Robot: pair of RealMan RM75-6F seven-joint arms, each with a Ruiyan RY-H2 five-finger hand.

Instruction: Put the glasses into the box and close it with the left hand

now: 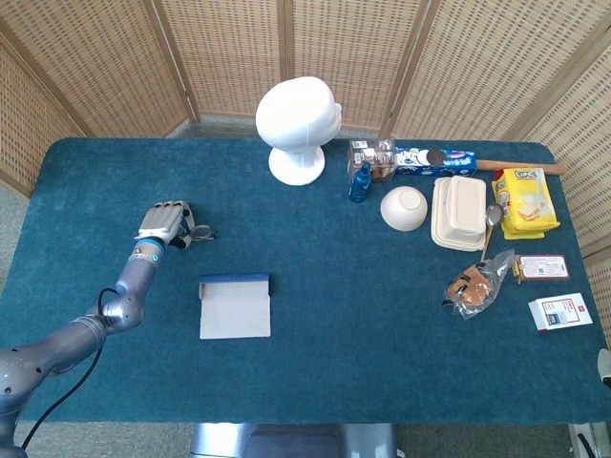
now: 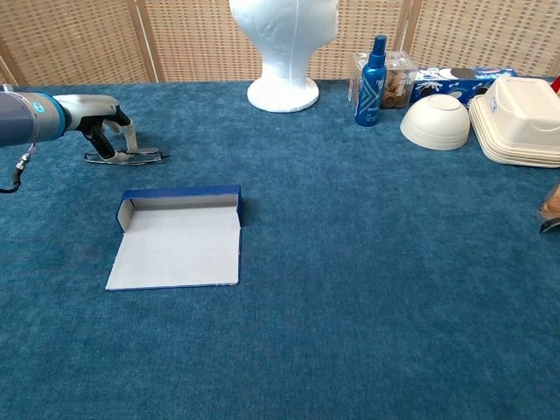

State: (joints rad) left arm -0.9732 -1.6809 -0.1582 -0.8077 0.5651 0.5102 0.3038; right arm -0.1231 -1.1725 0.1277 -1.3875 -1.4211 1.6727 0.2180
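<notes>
The glasses (image 2: 131, 157) lie on the blue cloth at the left, dark and thin-framed; the head view shows the glasses (image 1: 199, 232) just right of my left hand (image 1: 163, 222). That left hand (image 2: 103, 127) reaches down onto their middle, thumb and fingers curled around the frame. The box (image 1: 234, 305) lies open and flat to the hand's right and nearer me, with a blue back wall and a pale inside; in the chest view the box (image 2: 179, 245) has nothing in it. Only a sliver of my right hand (image 1: 605, 363) shows at the frame's edge.
A white mannequin head (image 1: 297, 129) stands at the back centre. To the right are a blue spray bottle (image 1: 360, 182), a white bowl (image 1: 404, 208), a food container (image 1: 459, 213), snack packets (image 1: 523, 201) and small cartons (image 1: 559, 312).
</notes>
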